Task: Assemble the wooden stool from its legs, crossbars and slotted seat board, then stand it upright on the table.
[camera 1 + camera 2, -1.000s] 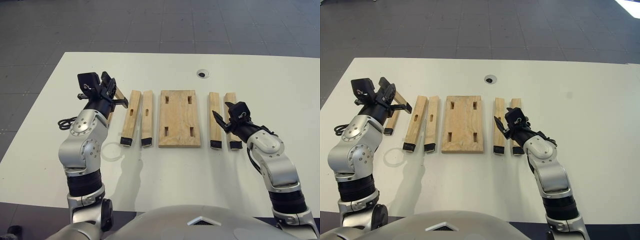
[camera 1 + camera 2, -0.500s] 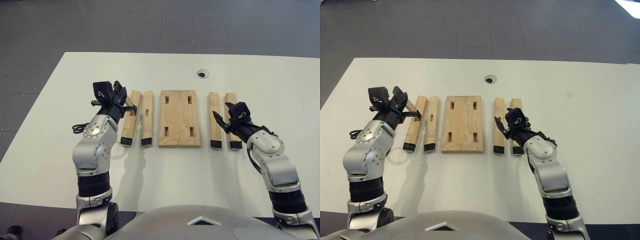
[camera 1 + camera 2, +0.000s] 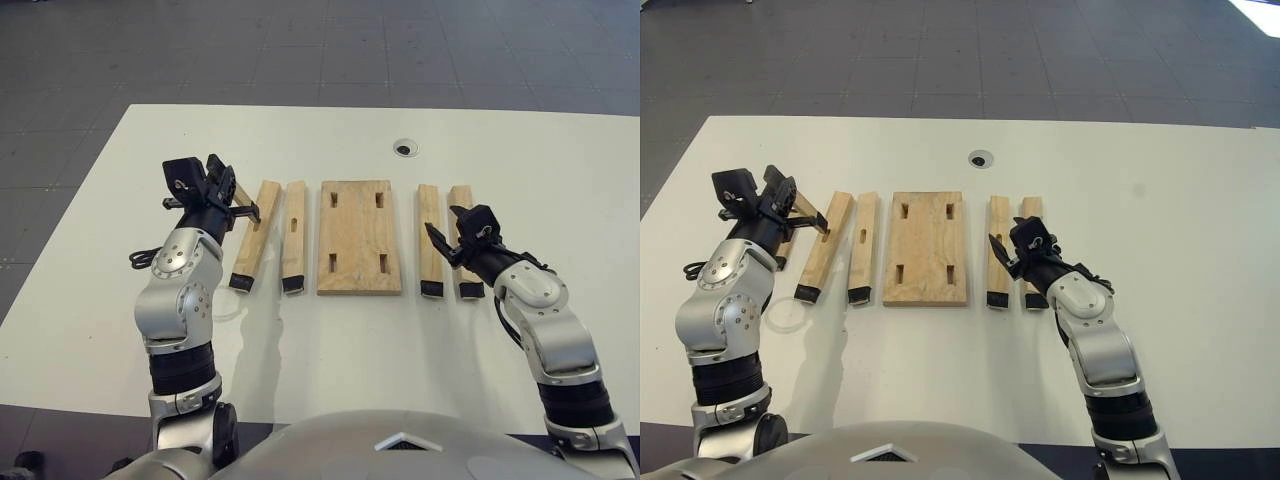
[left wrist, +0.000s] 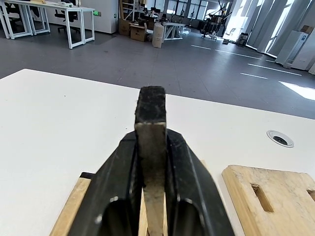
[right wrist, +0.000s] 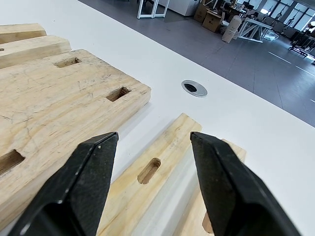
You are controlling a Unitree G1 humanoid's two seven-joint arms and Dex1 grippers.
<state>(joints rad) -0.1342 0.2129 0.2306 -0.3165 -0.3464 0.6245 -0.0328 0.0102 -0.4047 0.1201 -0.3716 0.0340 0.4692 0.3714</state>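
My left gripper (image 3: 222,188) is shut on a thin wooden crossbar (image 4: 152,162) with a black tip, held above the far end of the leftmost leg (image 3: 251,236). That leg lies slanted. A second slotted leg (image 3: 293,235) lies beside it. The slotted seat board (image 3: 353,235) lies flat in the middle of the table. Two more legs (image 3: 430,240) lie to its right. My right gripper (image 5: 153,140) hovers open just above them, over the slotted one (image 5: 147,172), holding nothing.
A round cable hole (image 3: 404,149) sits in the white table (image 3: 560,170) beyond the board. A black cable (image 3: 140,260) loops beside my left arm, and a clear ring (image 3: 225,305) lies near the legs' black ends. Bare table lies in front.
My left arm swung right over the leftmost leg, then back left with the crossbar. That leg's near end has shifted left, so it now lies slanted. The right arm stayed still.
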